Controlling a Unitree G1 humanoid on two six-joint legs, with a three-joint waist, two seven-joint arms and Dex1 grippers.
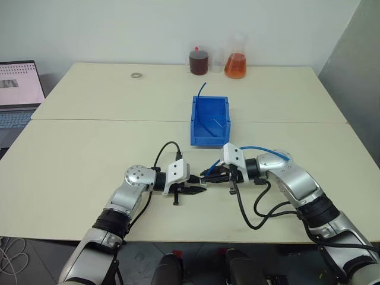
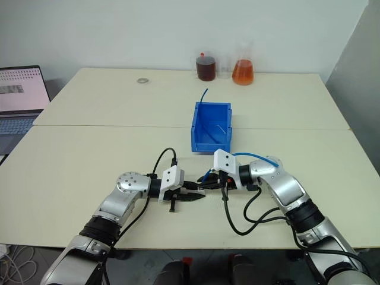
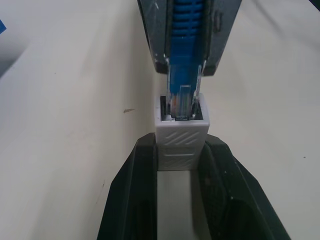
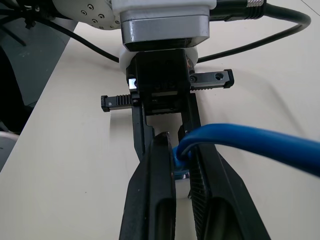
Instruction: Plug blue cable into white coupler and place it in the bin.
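Note:
My left gripper [image 3: 180, 152] is shut on the white coupler [image 3: 181, 136], whose dark opening faces the right gripper. My right gripper [image 4: 179, 152] is shut on the blue cable [image 4: 250, 142] just behind its plug. The clear plug tip [image 3: 183, 97] sits partway inside the coupler's opening. Both grippers meet tip to tip low over the table's near middle, left gripper [image 1: 199, 189] and right gripper [image 1: 209, 174]. From there the blue cable [image 1: 265, 149] arcs back over my right wrist. The bin [image 1: 208, 140] stands open just beyond the grippers.
A short blue wire stub [image 1: 202, 88] sticks up at the bin's back edge. Two flasks, one with dark liquid [image 1: 199, 61] and one with orange liquid [image 1: 236, 65], stand at the far edge. A laptop [image 1: 18, 89] sits at far left, a small ring [image 1: 137, 75] on the table's back.

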